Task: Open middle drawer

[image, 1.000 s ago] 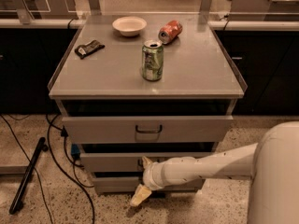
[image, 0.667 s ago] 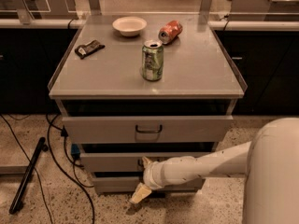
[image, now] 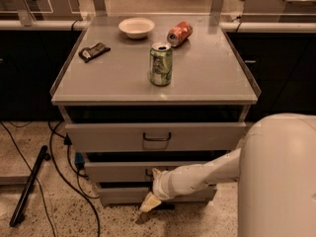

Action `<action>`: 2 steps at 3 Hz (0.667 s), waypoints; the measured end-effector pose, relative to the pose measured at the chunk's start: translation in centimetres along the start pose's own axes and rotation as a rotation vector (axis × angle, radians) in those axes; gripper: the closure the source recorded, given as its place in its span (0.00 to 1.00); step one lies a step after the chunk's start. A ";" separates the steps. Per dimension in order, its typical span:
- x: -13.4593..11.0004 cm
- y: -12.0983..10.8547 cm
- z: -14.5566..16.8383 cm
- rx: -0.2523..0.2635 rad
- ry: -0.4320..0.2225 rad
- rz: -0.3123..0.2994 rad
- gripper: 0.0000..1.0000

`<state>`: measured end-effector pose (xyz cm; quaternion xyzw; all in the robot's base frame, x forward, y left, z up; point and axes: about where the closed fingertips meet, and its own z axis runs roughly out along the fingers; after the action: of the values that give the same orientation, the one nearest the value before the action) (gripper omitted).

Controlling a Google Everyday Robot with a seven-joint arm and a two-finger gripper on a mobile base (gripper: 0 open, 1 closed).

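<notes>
The room is dim, and the light is warm and yellowish. It comes from above, so the flat grey metal cabinet top (image: pixel 197 78) shines pale, with soft glare near its front edge. The gaps under the top and above the shallow grey middle drawer (image: pixel 118 172) are black. The robot's pale gripper (image: pixel 149 202) hangs low before the narrow grey bottom drawer (image: pixel 118 194) and catches light. A dark shadow lies under it on the speckled floor (image: pixel 59 216). The big round white robot body (image: pixel 281 177) looks brightest.
</notes>
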<state>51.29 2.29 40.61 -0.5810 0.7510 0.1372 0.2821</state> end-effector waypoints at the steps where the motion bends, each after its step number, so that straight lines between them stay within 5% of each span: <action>1: 1.1 -0.4 0.2 0.017 0.042 0.019 0.24; 2: 1.8 -0.6 0.2 0.030 0.059 0.029 0.24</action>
<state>51.59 0.82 39.50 -0.5695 0.7694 0.1127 0.2665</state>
